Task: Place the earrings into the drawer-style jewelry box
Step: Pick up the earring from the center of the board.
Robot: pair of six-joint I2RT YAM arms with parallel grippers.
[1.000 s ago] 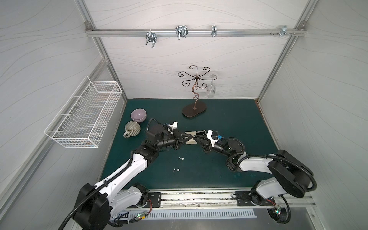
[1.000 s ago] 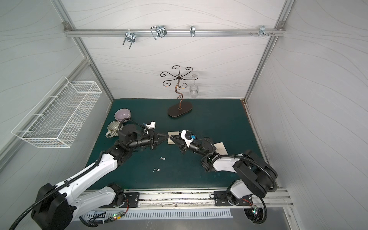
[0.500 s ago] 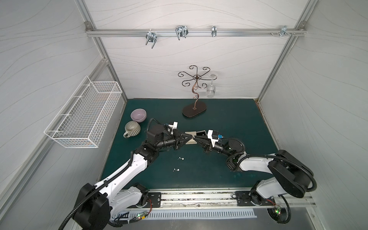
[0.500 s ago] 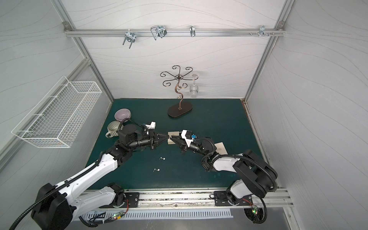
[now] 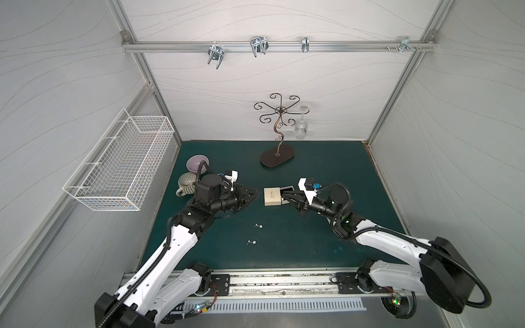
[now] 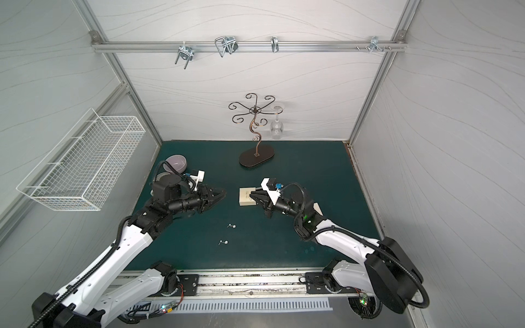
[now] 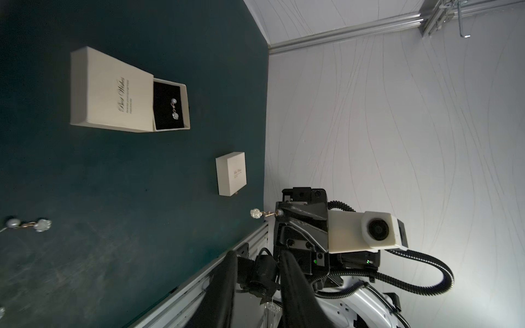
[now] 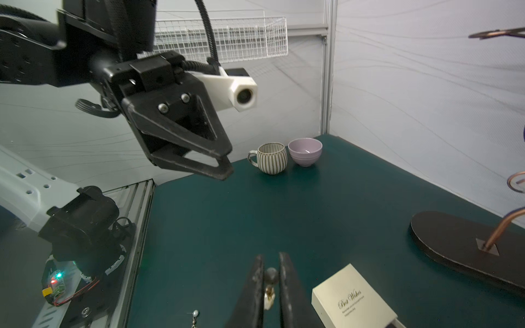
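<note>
One earring (image 7: 255, 213) sits pinched in my nearly shut right gripper (image 8: 270, 257), poking straight out past the tips, which hover by the open drawer (image 7: 163, 93) of the jewelry box (image 7: 110, 91); left gripper (image 5: 255, 194) is part-open, empty, further off.

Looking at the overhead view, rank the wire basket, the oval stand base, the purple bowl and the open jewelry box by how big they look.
Largest to smallest in a top view:
1. wire basket
2. oval stand base
3. purple bowl and open jewelry box: these look about alike, so I won't rank them.
</note>
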